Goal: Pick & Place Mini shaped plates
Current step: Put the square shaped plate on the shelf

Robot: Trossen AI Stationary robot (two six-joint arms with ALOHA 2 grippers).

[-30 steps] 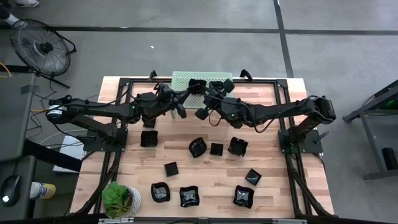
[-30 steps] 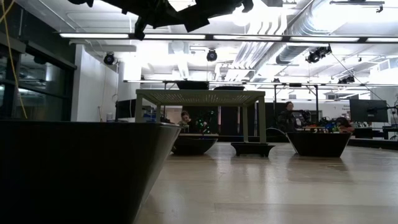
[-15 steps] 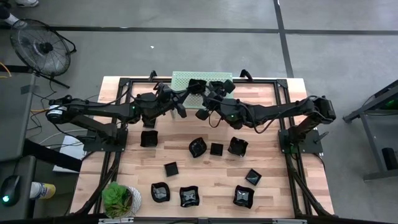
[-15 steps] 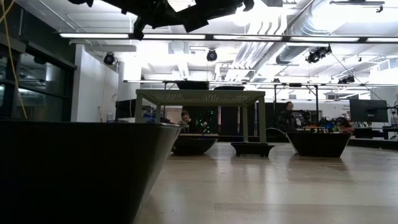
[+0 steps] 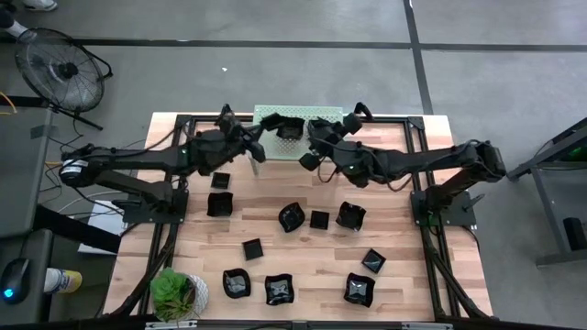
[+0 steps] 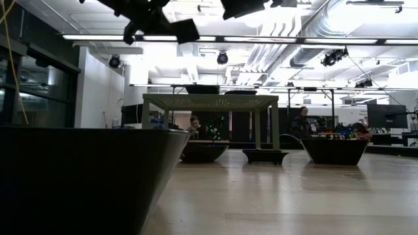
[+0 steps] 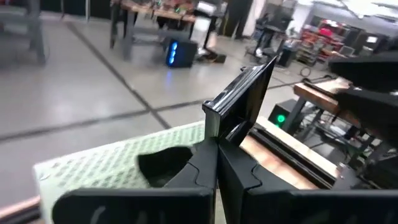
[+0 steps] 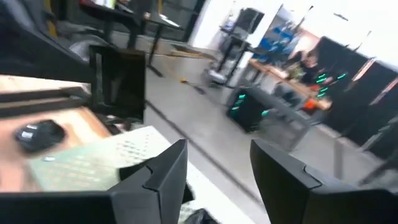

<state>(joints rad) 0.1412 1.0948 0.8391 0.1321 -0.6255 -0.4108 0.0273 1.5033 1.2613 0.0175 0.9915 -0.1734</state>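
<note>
Left gripper (image 7: 216, 144) jaws clenched on a plate (image 7: 244, 93) above the shelf (image 5: 275, 116), right gripper (image 8: 217, 163) jaws released; next I lower and let go.

Wooden table (image 5: 404, 275); shelf (image 5: 316, 114); black plates (image 5: 292, 216)

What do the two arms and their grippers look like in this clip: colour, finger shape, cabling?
Both arms are dark, almost black, jointed links with cables trailing along them. The left gripper has two matte black angular fingers with stepped edges. The right gripper has two broad, black, wedge-shaped fingers. A pale ring marks the left arm's elbow joint.
</note>
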